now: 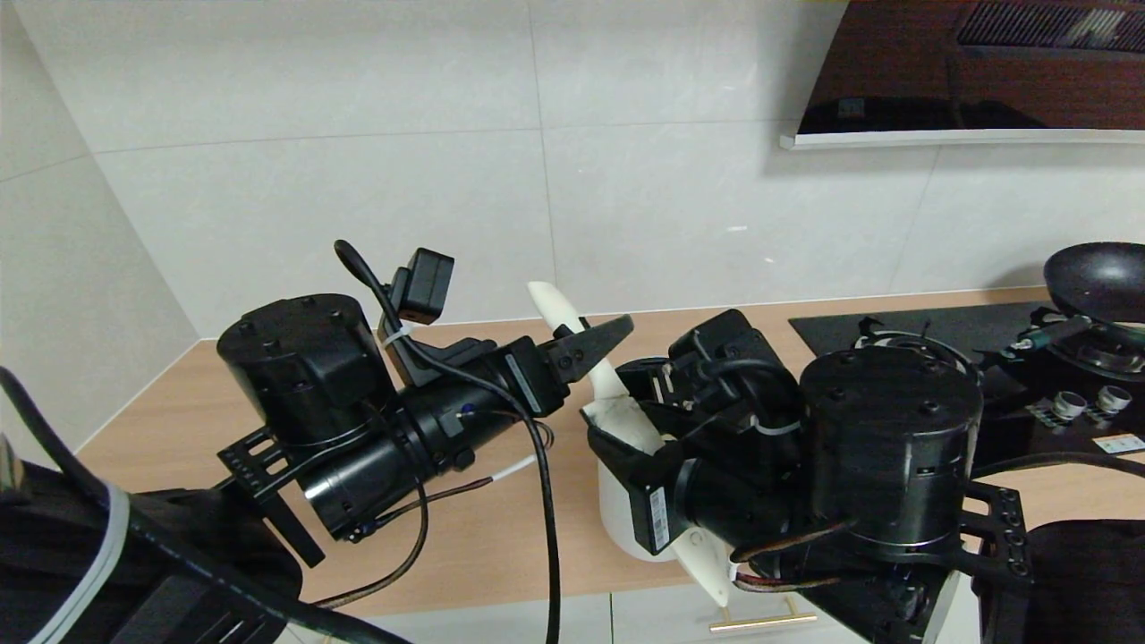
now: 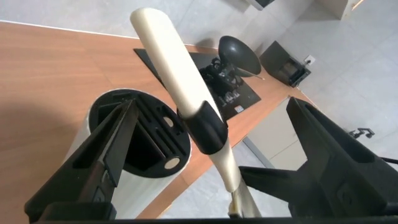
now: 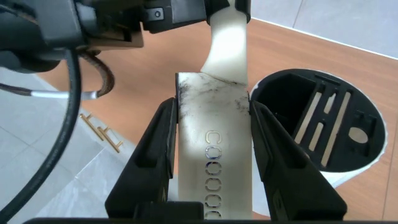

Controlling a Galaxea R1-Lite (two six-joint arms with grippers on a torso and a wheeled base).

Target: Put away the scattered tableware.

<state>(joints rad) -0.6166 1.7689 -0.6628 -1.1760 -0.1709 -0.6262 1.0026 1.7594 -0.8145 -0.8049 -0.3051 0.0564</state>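
You've got R gripper [image 3: 211,124] clamped on the knife [image 2: 168,56] over the utensil holder [image 1: 619,510], L gripper [image 2: 211,102] spread round it, prob to regrip.

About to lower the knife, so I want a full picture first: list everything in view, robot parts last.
white knife: 1, white, held in the air over the counter.
white cylindrical utensil holder: 1, white with a black divided insert, standing on the counter beside the knife's blade.
black wok: 1, black, on the hob at far right.
black gas hob: 1, black, set into the counter on the right.
light wooden counter: 1, tan, along the tiled wall.
left gripper: 1, black, open, astride the knife's handle.
right gripper: 1, black, shut on the blade.
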